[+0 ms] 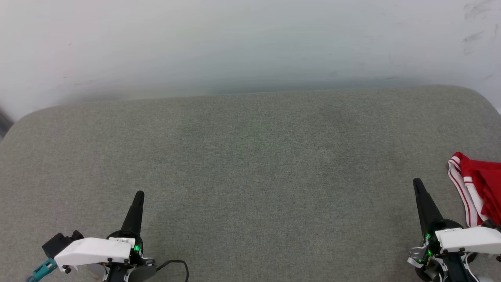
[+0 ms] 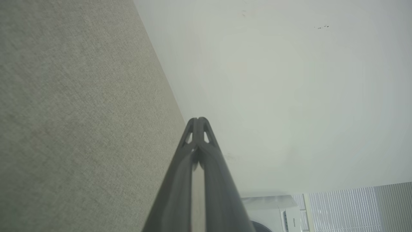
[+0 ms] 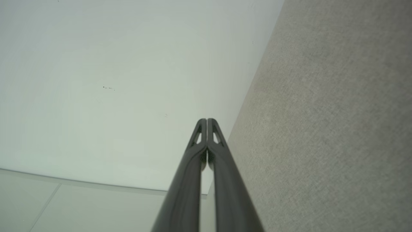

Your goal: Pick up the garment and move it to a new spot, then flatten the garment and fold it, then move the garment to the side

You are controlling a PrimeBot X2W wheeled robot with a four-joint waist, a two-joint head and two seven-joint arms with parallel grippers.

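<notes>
Nearest to us, at the lower left of the head view, our left gripper (image 1: 139, 196) points its two long dark fingers away over the broad grey-green woven fabric surface (image 1: 250, 156). The left wrist view shows its tips pressed together with nothing between them. At the lower right our right gripper (image 1: 418, 185) is the same: fingers closed tip to tip, holding nothing. Just beside it, toward the right edge, lies the bunched red jersey garment with white panels and red-and-white striped trim (image 1: 479, 184) — cut off by the frame and clear of the fingertips, though we cannot tell whether it touches the white wrist housing. Past the surface's rounded far edge rises a plain white wall (image 1: 250, 39) — marked with a few dark scuffs.
</notes>
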